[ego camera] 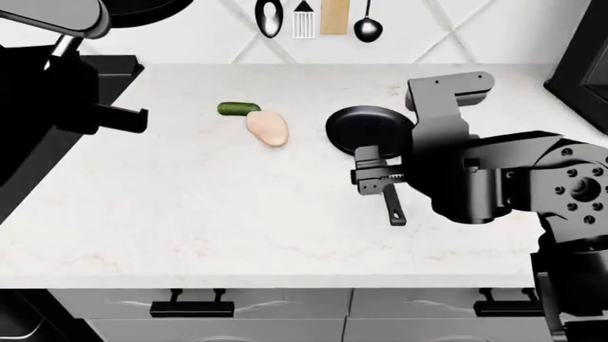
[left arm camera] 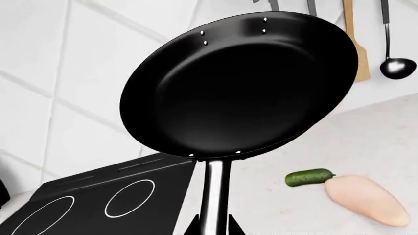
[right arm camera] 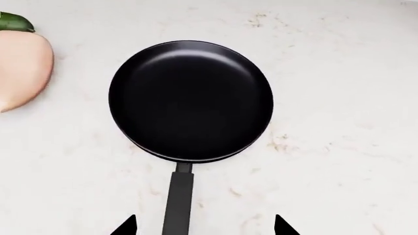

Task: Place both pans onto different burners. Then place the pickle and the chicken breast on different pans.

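My left gripper point(left arm camera: 212, 224) is shut on the handle of one black pan point(left arm camera: 242, 88) and holds it tilted in the air, above the white counter beside the black stovetop point(left arm camera: 85, 188). Two white burner circles point(left arm camera: 129, 198) show on the stovetop. The second pan point(ego camera: 371, 128) lies flat on the counter, its handle point(right arm camera: 177, 200) pointing to the front edge. My right gripper point(right arm camera: 202, 226) is open, its fingers wide on either side of that handle without touching it. The green pickle point(ego camera: 238, 108) touches the pale chicken breast point(ego camera: 268, 128), left of the second pan.
Utensils point(ego camera: 304, 18) hang on the tiled back wall. A black appliance point(ego camera: 584, 57) stands at the far right. The counter point(ego camera: 190, 214) ends at a front edge over drawers with black handles point(ego camera: 190, 308). My left arm fills the head view's upper left.
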